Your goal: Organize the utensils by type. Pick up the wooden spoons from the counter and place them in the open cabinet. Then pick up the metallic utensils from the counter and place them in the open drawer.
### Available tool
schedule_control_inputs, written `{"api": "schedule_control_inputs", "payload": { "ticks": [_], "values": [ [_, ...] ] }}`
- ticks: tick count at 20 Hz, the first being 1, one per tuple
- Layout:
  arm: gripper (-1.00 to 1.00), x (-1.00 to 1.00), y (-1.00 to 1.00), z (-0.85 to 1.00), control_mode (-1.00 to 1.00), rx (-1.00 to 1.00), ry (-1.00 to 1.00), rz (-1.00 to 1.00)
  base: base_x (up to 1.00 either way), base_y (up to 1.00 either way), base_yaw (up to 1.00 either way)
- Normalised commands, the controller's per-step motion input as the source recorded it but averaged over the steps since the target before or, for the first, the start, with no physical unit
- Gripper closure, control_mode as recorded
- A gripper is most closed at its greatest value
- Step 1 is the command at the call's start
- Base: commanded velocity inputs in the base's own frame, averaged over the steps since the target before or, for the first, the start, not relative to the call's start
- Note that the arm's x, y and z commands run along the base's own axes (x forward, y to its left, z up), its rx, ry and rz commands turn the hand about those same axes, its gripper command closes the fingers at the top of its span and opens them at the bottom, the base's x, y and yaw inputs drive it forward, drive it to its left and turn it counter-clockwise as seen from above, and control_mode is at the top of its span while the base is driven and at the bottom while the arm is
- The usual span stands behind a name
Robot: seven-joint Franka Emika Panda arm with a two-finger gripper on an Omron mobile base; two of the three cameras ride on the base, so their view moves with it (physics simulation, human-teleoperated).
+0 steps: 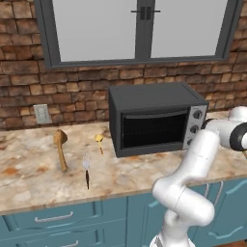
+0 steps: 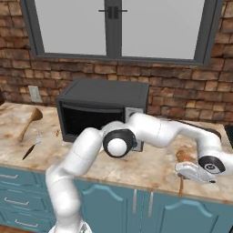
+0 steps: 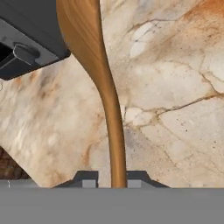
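My gripper (image 2: 184, 175) is at the right end of the counter (image 2: 154, 168), shut on the handle of a wooden spoon (image 2: 182, 157). In the hand view the tan handle (image 3: 114, 144) runs between my two fingertips (image 3: 89, 180), with the bowl pointing away over the stone. The other wooden spoon (image 1: 60, 147) lies at the left of the counter (image 1: 29, 169). Beside it are the small gold utensil (image 1: 99, 141) and the piece with a silver head and dark handle (image 1: 87, 170). The cabinet and drawer are in view.
A dark grey toaster oven (image 1: 154, 118) stands mid-counter between the left utensils and my gripper, and its corner (image 3: 30, 35) is close to the held spoon's bowl. A brick wall and window (image 1: 137, 29) are behind. Closed teal drawer fronts (image 1: 53, 217) run below the counter edge.
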Motion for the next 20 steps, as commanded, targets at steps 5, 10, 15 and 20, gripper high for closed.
{"api": "schedule_control_inputs", "payload": {
  "ticks": [5,10,15,20],
  "values": [
    [1.00,-0.89,1.00,0.09,-1.00,-0.31,-0.56,0.00,0.00,0.00,0.00],
    [1.00,-0.18,1.00,0.53,-1.00,-0.46,-0.17,0.00,0.00,0.00,0.00],
    [1.00,0.00,1.00,0.94,-1.00,-0.45,0.00,0.00,0.00,0.00,0.00],
    [1.00,0.00,1.00,0.93,-1.00,-0.50,0.00,0.00,0.00,0.00,0.00]
  ]
}}
